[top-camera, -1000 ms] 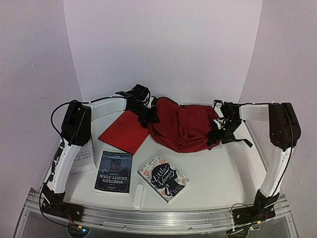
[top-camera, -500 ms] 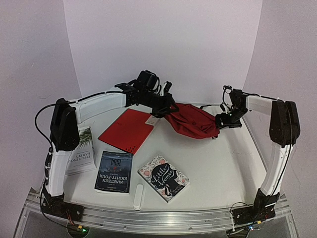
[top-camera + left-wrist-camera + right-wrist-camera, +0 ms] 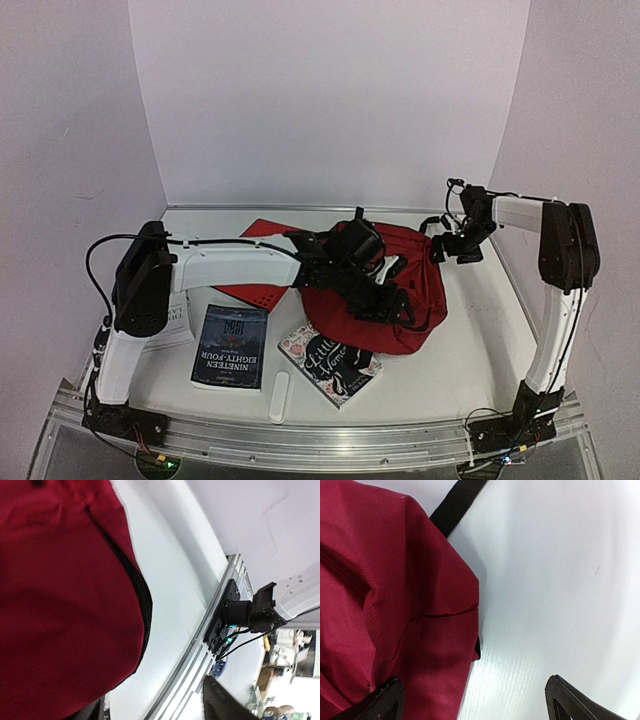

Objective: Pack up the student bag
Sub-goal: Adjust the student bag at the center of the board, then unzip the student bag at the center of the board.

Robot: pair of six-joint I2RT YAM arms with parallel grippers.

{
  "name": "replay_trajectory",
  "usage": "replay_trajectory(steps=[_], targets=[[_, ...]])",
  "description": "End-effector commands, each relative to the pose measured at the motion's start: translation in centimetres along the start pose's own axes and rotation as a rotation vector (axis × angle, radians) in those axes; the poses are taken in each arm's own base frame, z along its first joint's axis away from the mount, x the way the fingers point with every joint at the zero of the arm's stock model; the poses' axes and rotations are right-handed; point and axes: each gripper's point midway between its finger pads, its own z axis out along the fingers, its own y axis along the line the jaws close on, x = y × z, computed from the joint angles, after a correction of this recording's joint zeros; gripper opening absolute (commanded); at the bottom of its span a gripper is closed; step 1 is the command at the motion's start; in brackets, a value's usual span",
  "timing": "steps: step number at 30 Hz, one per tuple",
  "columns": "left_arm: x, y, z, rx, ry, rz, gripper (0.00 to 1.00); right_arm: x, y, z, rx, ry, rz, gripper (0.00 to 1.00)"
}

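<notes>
The dark red student bag [image 3: 415, 270] lies slumped right of the table's middle, and its near edge overlaps a corner of the Little Women book [image 3: 330, 365]. My left gripper [image 3: 400, 306] reaches across the top of the bag. In the left wrist view its jaws [image 3: 155, 710] stand apart with bare table between them and the bag's fabric [image 3: 60, 590] beside one finger. My right gripper [image 3: 455, 246] hovers at the bag's far right corner. In its wrist view it is open [image 3: 475, 705], empty, with one finger over the bag's edge [image 3: 395, 605] and a black strap [image 3: 457, 505].
A flat red folder [image 3: 250, 292] lies under my left arm. A dark Nineteen Eighty-Four book [image 3: 230, 345] and a white book [image 3: 180, 322] sit at the near left. A small white bar [image 3: 281, 395] lies near the front rail [image 3: 320, 440].
My left gripper swung the bag from the back toward the front, then opened and let it go. The bag now lies slumped. The right gripper barely moved.
</notes>
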Motion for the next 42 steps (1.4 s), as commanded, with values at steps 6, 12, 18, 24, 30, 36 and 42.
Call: replay_trajectory(steps=[6, 12, 18, 24, 30, 36, 42], targets=[[-1.8, -1.8, -7.2, -0.028, -0.104, 0.127, 0.83, -2.4, 1.8, -5.5, -0.03, -0.119, -0.108, 0.98], [-3.9, 1.6, -13.5, -0.012, -0.235, 0.021, 0.83, -2.8, 4.6, -11.0, -0.112, -0.181, -0.17, 0.98], [-5.5, 9.4, -18.8, -0.179, -0.359, -0.083, 0.73, -2.1, 13.0, -13.8, -0.317, -0.196, -0.261, 0.98], [-4.1, 12.7, -15.9, -0.251, -0.258, -0.094, 0.59, 2.5, 23.3, -13.4, -0.586, -0.077, -0.412, 0.87], [-0.7, 16.5, -12.0, -0.253, -0.161, -0.184, 0.45, 10.4, 29.7, -10.8, -0.732, 0.12, -0.552, 0.67], [4.5, 19.1, -8.9, -0.306, -0.052, -0.242, 0.32, 13.3, 31.3, -8.4, -0.75, 0.205, -0.544, 0.59], [5.4, 18.8, -8.0, -0.296, -0.043, -0.25, 0.34, 18.5, 32.2, -4.6, -0.709, 0.302, -0.587, 0.53]])
